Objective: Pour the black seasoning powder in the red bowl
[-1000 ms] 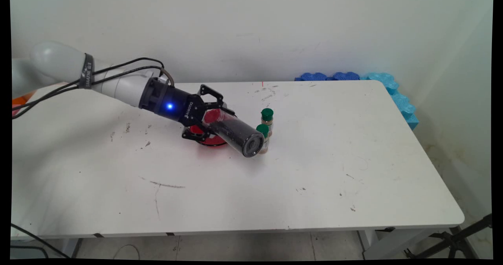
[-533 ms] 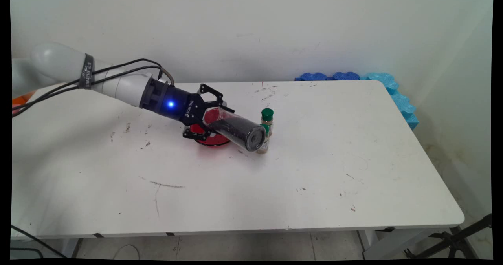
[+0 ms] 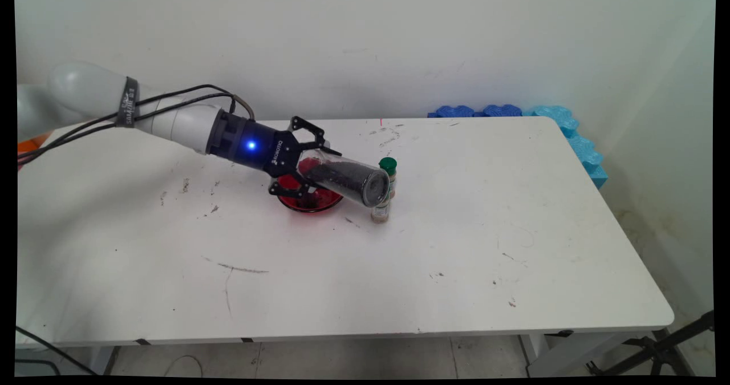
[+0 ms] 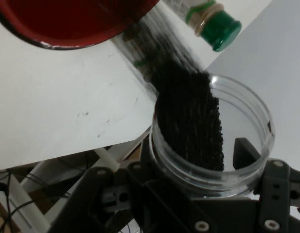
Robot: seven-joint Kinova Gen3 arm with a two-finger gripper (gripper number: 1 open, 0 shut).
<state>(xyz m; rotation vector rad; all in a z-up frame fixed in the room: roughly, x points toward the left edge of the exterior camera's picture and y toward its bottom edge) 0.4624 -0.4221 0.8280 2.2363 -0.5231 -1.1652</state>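
End effector [image 3: 305,171] round jar [image 3: 345,181], half-hiding bowl [image 3: 311,202]

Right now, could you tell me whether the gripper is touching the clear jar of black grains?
Touching: the hand view shows the gripper clamped round the clear jar at its open mouth.

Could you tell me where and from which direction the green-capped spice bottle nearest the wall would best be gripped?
Probably around the green-capped bottle's body just below its cap, coming from the table's right side. It stands upright and narrow, so fingers could close across it. The gripper, holding the clear jar of black grains, crowds its left, and a second bottle stands close in front.
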